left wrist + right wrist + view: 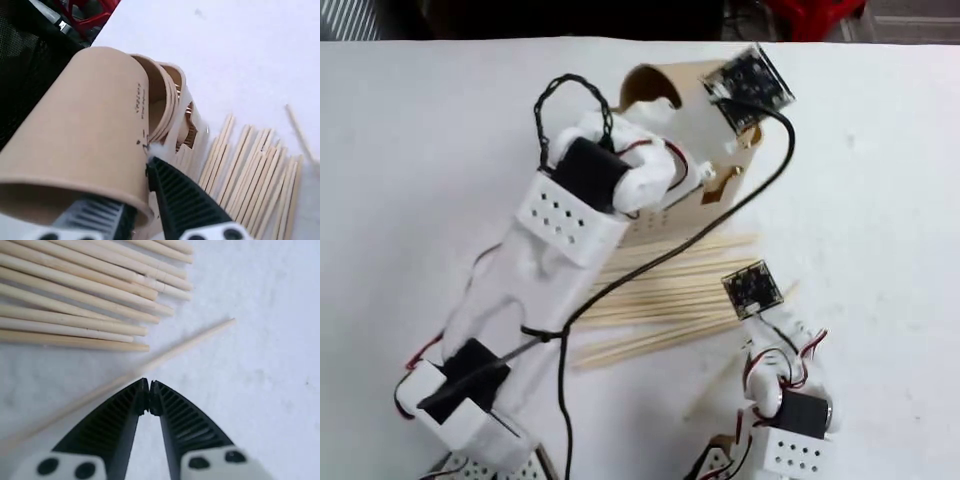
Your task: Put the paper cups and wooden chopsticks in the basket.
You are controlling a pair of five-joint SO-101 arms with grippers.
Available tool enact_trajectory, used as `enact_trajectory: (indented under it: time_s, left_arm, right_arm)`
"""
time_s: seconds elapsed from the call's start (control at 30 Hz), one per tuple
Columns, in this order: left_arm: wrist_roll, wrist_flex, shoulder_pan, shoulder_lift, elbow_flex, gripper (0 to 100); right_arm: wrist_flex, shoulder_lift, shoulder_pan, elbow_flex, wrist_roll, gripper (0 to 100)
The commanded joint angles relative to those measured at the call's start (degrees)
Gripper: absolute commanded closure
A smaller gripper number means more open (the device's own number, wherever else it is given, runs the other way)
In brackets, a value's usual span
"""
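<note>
My left gripper [146, 159] is shut on the wall of a brown paper cup [85, 130], which it holds tilted above the table near the far edge [650, 85]. Just behind it are more nested paper cups [172, 95] in the basket. A spread pile of wooden chopsticks [670, 290] [250, 170] covers the middle of the table. My right gripper [148, 387] is shut low over the table beside the pile [85, 295]. Its tips sit right at a lone chopstick [195, 340] that lies slanted, apart from the rest.
The table [880, 200] is white, with bare surface to the left and right of the pile. The left arm's black cable [760, 190] hangs across the chopsticks. Dark floor and a red object [810, 15] lie beyond the far edge.
</note>
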Motion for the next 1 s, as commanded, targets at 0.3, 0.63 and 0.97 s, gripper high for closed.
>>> enact_trajectory:
  time_s: [0.3,0.63,0.97]
  left_arm:
    - [-2.6,0.2,0.7,-0.4,-3.4,86]
    - [-2.4,-6.5,1.0,-0.3,-6.6,87]
    - [6.2,-16.4,-3.1,2.8,-2.5,88]
  right_arm:
    - [0.0,-0.5,-0.1,0.6,0.6,98.1]
    - [0.0,-0.5,-0.1,0.6,0.6,98.1]
    - [0.0,-0.5,-0.1,0.6,0.6,98.1]
